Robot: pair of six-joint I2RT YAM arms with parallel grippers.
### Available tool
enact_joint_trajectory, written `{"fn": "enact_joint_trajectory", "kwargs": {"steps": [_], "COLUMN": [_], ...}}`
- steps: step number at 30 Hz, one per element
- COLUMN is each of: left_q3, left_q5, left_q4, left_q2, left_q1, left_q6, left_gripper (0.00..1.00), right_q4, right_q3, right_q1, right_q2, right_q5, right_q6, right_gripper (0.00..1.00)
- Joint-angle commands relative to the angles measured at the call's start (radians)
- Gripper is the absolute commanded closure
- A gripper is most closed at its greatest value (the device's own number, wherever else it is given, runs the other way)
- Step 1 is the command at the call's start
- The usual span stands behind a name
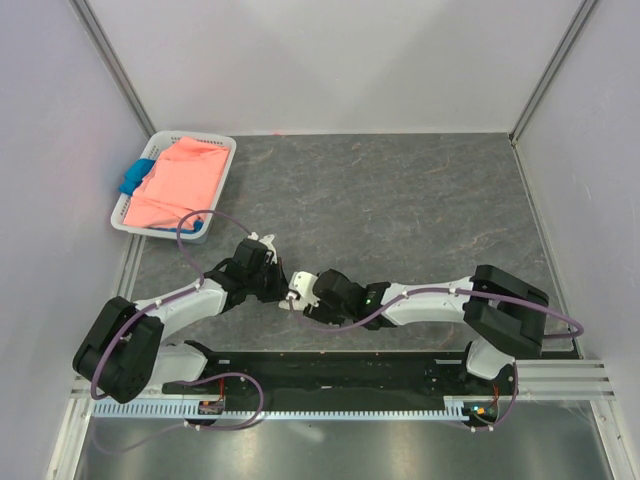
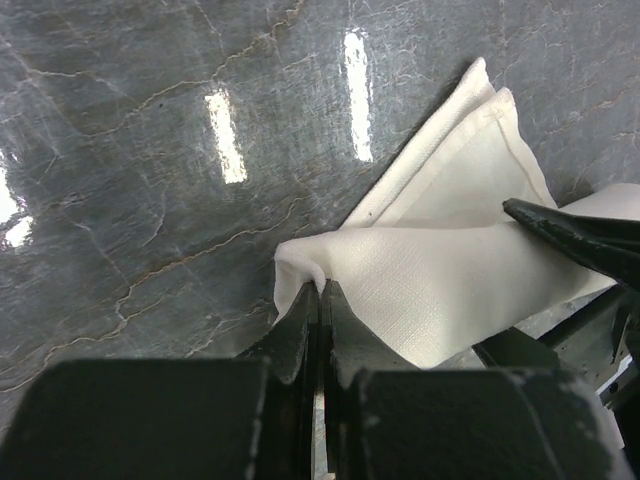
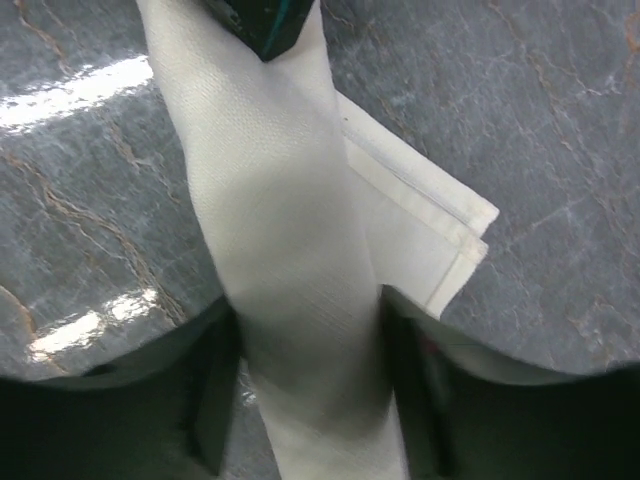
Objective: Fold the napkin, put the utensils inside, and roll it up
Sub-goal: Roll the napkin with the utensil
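While my left gripper [image 2: 320, 290] is pinched tight on a folded edge of the napkin [image 2: 450, 260] — cloth running off toward 2 o'clock over the table [image 2: 150, 150] — my right gripper [image 3: 308, 330] straddles the rolled part, jaws at 9 and 3 o'clock; whether they press it, I cannot tell.

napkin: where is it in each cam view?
Left wrist: napkin centre-right, folded edge pinched in the shut left jaws.
Right wrist: a band running top to bottom, between the right jaws.
Top external: hidden where both arms meet, low centre.
Shared landmark: grey marbled table.
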Motion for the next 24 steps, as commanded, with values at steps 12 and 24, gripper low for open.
{"fn": "enact_joint_trajectory", "kwargs": {"steps": [12,24], "left_q3": [0.042,-0.164], "left_q5": [-0.246,-0.182], "left_q4": [-0.157,-0.033], "left_q2": [-0.192,-0.529], "left_q1": [0.004,0.004], "left_q6": [0.013,-0.024], "left_gripper": [0.30,0.31], "right_q4": [-0.163,-0.174], "right_q3": [0.058,0.119], "right_q1": [-0.123,-0.267], "right_q2": [0.047,0.216], "right_q5": [-0.449,-0.831], "right_q6": [0.149,0.264], "right_gripper": [0.63,0.63]}}
